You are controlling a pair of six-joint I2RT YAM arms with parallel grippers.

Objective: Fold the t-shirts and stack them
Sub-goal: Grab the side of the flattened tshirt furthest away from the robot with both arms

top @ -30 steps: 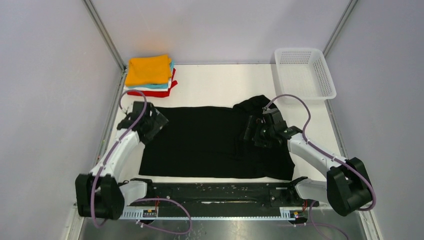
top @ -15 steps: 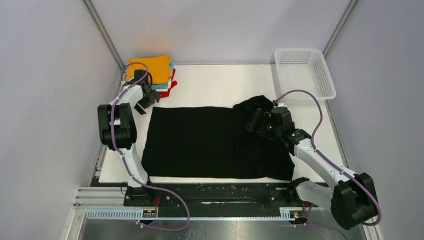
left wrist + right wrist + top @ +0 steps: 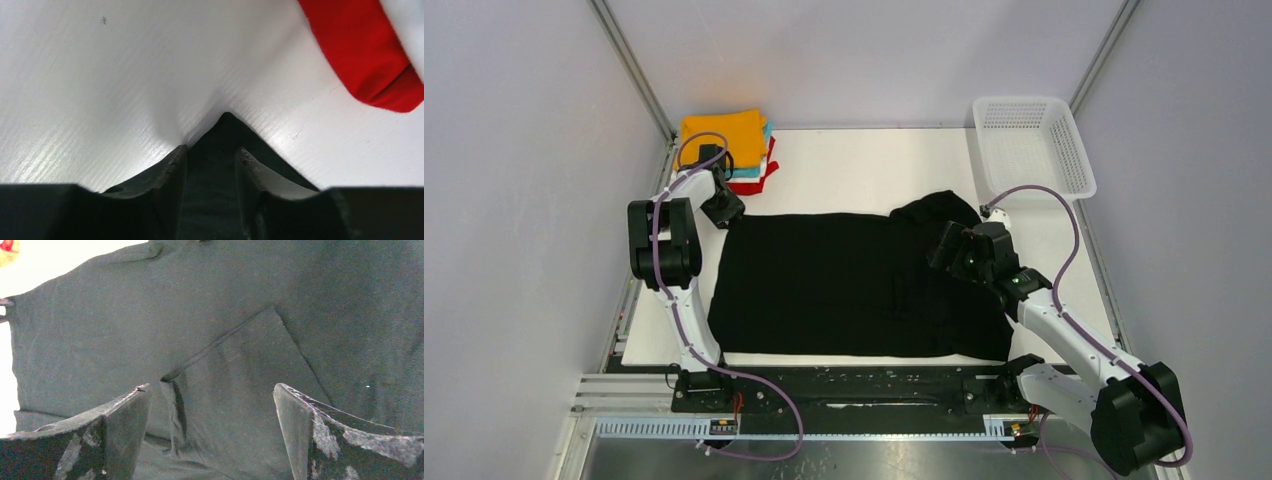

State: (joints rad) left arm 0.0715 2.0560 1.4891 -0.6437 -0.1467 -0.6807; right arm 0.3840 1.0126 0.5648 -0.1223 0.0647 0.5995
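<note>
Left pincer [image 3: 211, 150] astride black t-shirt [image 3: 844, 285], beside stack [image 3: 722, 140]

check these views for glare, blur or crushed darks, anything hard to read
Top external view: even light, sharp, but the black t-shirt is a near-featureless dark patch. Left wrist view: the table glares, and the red t-shirt is soft-edged. Right wrist view: the black t-shirt looks washed grey, the top left corner blown out white.

Matt black cloth t-shirt [image 3: 854, 285], white plastic mesh basket [image 3: 1032, 145]

No legible text, label, brand, number or sign on anything in view.
</note>
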